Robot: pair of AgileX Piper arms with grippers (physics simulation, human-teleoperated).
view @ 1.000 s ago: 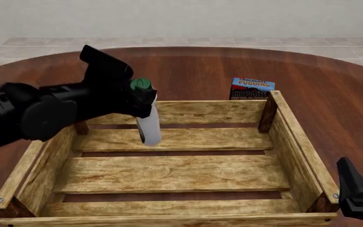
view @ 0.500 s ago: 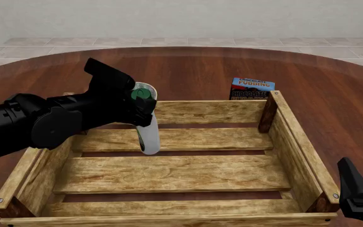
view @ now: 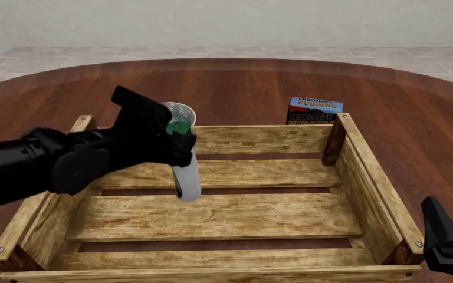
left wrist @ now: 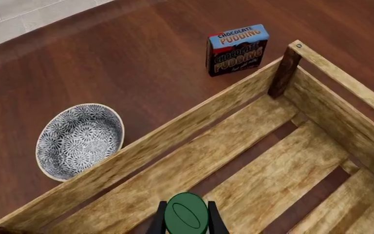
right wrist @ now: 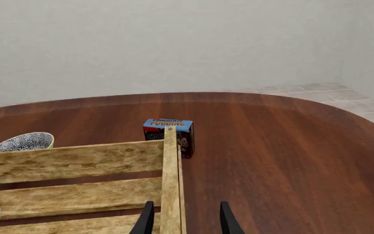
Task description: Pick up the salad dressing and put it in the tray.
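Left gripper [view: 181, 140] is gripping the salad dressing [view: 186, 177] by its neck over the tray [view: 368, 177].

The white bottle is hanging upright inside the crate near its far left part, its base at or just above the far slats; contact is unclear. Right gripper [right wrist: 183, 219] is sitting parted with nothing held, near the crate's front right corner. The chocolate pudding box [view: 315, 111] and patterned bowl [left wrist: 78, 140] are standing beyond the far wall.
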